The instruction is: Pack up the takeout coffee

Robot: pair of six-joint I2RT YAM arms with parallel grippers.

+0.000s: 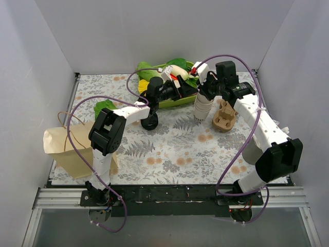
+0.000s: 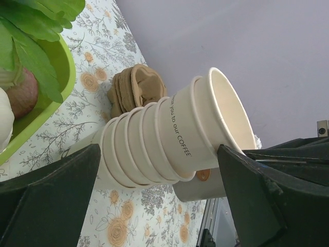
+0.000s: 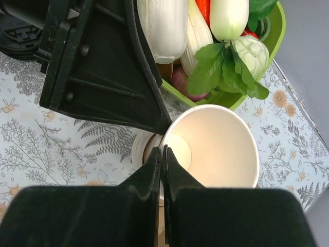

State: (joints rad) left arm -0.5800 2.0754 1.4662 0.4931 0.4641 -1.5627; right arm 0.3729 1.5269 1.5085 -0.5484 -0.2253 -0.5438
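I start with the right gripper (image 3: 162, 154): its two fingers are squeezed together on the rim of the top cup (image 3: 221, 149), and the paper wall is caught between them. That cup crowns the stack of lidless paper cups (image 1: 202, 109). It rides higher out of the nest than the ones beneath, and the side of the cup just beneath it carries print ending in COFFEE.

Over to the left gripper (image 2: 159, 149). Its fingers (image 2: 56, 200) are spread wide, and it faces the stack from the left, so the cups show between them. One fingertip comes right up to the top cup's rim, but I can't tell whether it touches.

Working outward from the stack:
- The cardboard cup carriers (image 1: 223, 117) lie just beside it on the right.
- The green tray (image 1: 172, 103) of vegetables (image 3: 221, 72) sits close behind it and to the left.
- The black lids (image 1: 150, 122) are further left, on the floral table cover (image 1: 169, 149).
- The paper bag (image 1: 64, 149) stands well away to the left, nearer the arm bases.

As for the takeout coffee, I can't make out a lidded cup in any view.
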